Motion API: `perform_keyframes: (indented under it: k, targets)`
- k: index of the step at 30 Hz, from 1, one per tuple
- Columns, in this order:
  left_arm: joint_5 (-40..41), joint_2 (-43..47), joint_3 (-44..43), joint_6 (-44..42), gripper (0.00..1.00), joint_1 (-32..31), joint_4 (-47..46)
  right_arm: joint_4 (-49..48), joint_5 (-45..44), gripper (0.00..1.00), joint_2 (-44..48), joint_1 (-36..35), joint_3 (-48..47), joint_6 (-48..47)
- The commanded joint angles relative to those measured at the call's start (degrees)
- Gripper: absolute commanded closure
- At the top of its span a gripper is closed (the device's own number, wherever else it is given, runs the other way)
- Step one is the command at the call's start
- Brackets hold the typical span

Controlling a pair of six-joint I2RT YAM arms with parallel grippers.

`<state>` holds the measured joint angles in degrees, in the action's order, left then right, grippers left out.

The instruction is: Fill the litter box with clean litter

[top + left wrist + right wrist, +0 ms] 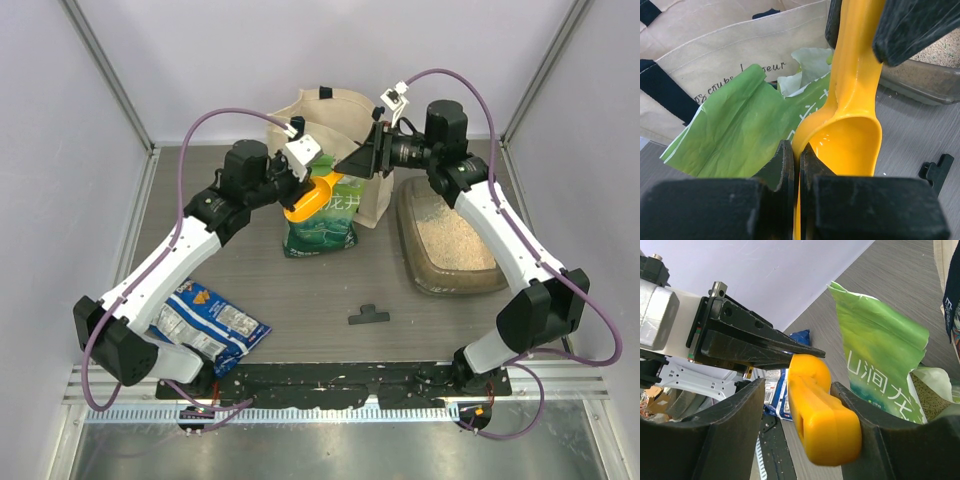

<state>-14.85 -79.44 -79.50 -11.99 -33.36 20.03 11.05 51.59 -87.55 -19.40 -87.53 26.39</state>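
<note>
**Desk:** Where is the litter box on your screens?

**Me:** I see the litter box point(455, 286) lying flat on the right side of the worktop point(300, 290), just right of the tote bag point(330, 120). My right forearm passes above its right edge.

**Desk:** What is in it?

**Me:** The clean litter point(452, 240) covers its floor in a pale, sandy layer.

**Desk:** And the left claw?

**Me:** My left claw point(796, 160) is clenched on the yellow scoop point(850, 145). On the left wrist camera I see the rim of the bowl pinched between the two fingers. The scoop hangs in the air over the green pouch point(322, 225), with its handle reaching right.

**Desk:** Is the right one holding it too?

**Me:** My right claw point(797, 387) sits around the butt end of the handle. One finger lies against the plastic. Beside the other I see a sliver of background, so I cannot tell whether it is gripping or only straddling the handle.

**Desk:** How does the pouch stand?

**Me:** It stands upright with its top torn open, against the front of the tote bag, towards the far middle of the worktop.

**Desk:** Anything else down there?

**Me:** A blue snack bag point(205, 325) lies flat at the near left, beside the base of my left arm. A black clip point(368, 315) lies by itself near the middle, between the pouch and the arm bases.
</note>
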Motion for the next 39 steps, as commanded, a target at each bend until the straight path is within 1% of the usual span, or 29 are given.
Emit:
perform_keyframes:
  k: [1,9,10,12,13,14,15,16,17,18,19,21,22,24,25,27,28,29,30,31,32,34,35,36,38,39]
  targets:
    - [-1.1,-0.4,-3.1,-0.8,1.0,0.1,-3.0,-0.2,-0.8,0.41,-0.1,-0.7,-1.9,-1.8]
    - [-1.3,-0.7,-3.3,-1.7,1.0,0.1,-3.0,1.0,-1.0,0.52,0.5,-0.7,-1.6,-3.5]
    - [-1.4,-0.6,-3.4,-1.5,1.0,0.1,-3.0,1.1,-1.0,0.54,0.5,-0.7,-1.6,-3.5]
    - [-1.5,-0.6,-3.4,-1.5,1.0,0.1,-3.0,1.0,-1.0,0.61,0.6,-0.7,-1.4,-3.8]
    - [-1.5,-0.6,-3.4,-1.4,1.0,0.1,-3.0,1.0,-0.6,0.66,0.6,-0.8,-1.4,-3.9]
    - [-1.5,-0.5,-3.4,-1.5,1.0,0.1,-3.1,1.0,-0.2,0.79,0.6,-0.8,-1.3,-4.1]
    - [-1.1,-0.5,-3.4,-1.5,1.0,0.1,-3.0,1.1,0.0,0.85,0.6,-0.8,-1.3,-4.2]
    - [-0.5,-0.6,-3.4,-1.5,0.9,0.1,-3.1,1.3,-0.2,0.94,0.7,-0.7,-1.4,-4.5]
    - [0.0,-0.5,-3.4,-1.4,0.79,0.1,-3.3,1.9,-0.3,0.98,0.9,-0.6,-1.9,-4.9]
    - [1.3,-0.4,-3.4,-1.4,0.68,0.1,-3.5,2.5,-0.5,0.99,1.0,-0.1,-2.4,-5.4]
    - [2.2,-0.1,-3.5,-1.2,0.55,0.1,-4.2,3.4,-1.7,0.99,1.1,0.4,-3.7,-5.9]
    - [4.1,0.3,-4.0,-0.7,0.46,0.3,-4.3,3.5,-1.8,0.99,1.0,2.2,-5.2,-5.5]
    - [3.7,0.5,-4.8,-0.7,0.4,0.7,-3.9,3.5,-1.8,0.99,0.9,4.3,-6.9,-4.4]
    - [3.3,0.8,-5.7,-0.1,0.36,2.2,-3.5,3.5,-2.0,0.99,0.4,6.3,-8.7,-3.9]
    - [3.2,0.8,-6.8,0.1,0.31,3.0,-3.3,4.2,-2.1,0.98,0.4,8.1,-10.6,-4.2]
    - [0.7,-0.1,-9.3,0.0,0.28,6.3,-1.5,5.7,-5.3,0.98,0.8,9.4,-12.2,-6.4]
    - [-3.0,-0.6,-10.4,0.0,0.28,7.6,-0.4,7.1,-6.9,0.98,1.1,9.9,-13.0,-7.8]
    - [-5.8,-1.3,-11.5,0.0,0.27,10.5,1.7,7.8,-8.2,0.99,1.9,10.0,-13.3,-11.0]
    - [-7.9,-3.1,-13.6,-0.1,0.27,11.8,3.0,8.0,-11.1,0.99,2.2,10.0,-13.4,-11.9]
    - [-9.6,-4.0,-14.6,-0.7,0.27,13.0,3.9,9.2,-11.8,0.99,2.3,10.0,-13.9,-12.6]
    - [-12.4,-5.1,-15.6,-1.4,0.27,14.5,4.6,10.1,-11.6,0.99,2.1,10.1,-14.6,-15.4]
    - [-15.4,-8.3,-18.5,-3.6,0.27,15.4,7.8,14.1,-10.7,0.99,1.2,10.0,-16.4,-18.3]
    - [-20.0,-9.5,-19.9,-8.2,0.27,15.8,10.3,14.2,-10.2,0.99,0.9,10.0,-16.2,-18.4]
    - [-22.5,-10.7,-23.3,-10.4,0.27,15.8,15.6,14.5,-10.6,0.99,0.5,10.0,-16.3,-19.7]
    - [-26.5,-14.9,-26.9,-14.3,0.27,15.8,21.0,13.9,-12.6,0.99,1.0,10.0,-16.1,-19.8]
    - [-29.8,-16.3,-30.3,-14.9,0.27,15.8,23.3,13.1,-12.8,0.99,1.1,10.0,-15.9,-20.0]
